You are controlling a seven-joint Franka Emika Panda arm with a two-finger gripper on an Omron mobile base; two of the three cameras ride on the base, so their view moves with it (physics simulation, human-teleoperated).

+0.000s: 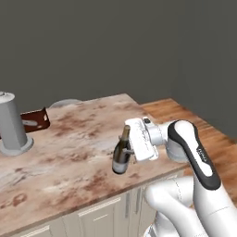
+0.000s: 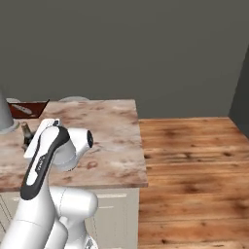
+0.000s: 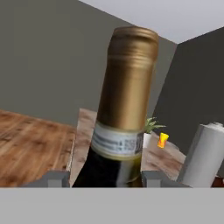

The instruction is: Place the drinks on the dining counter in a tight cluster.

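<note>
My gripper (image 1: 131, 151) is shut on the slim dark wine bottle (image 1: 121, 155), one of the drinks, gripping it just below the neck. The bottle leans slightly over the near right part of the dining counter (image 1: 69, 139), close to its front edge; I cannot tell whether its base touches the marble. In the hand view the gold foil neck and pale label of the wine bottle (image 3: 124, 109) rise close up, with my gripper (image 3: 103, 178) closed around the body. From the right base view the wine bottle (image 2: 25, 133) peeks out behind my arm, above the dining counter (image 2: 112, 141).
A tall grey cylinder on a round base (image 1: 11, 125) stands at the counter's left. Behind it lie a dark reddish-brown board (image 1: 34, 119) and a pale round dish (image 1: 65, 102). Far off are a small plant (image 3: 151, 124) and a small yellow thing (image 3: 162, 140). Wooden floor (image 2: 194, 160) lies to the right.
</note>
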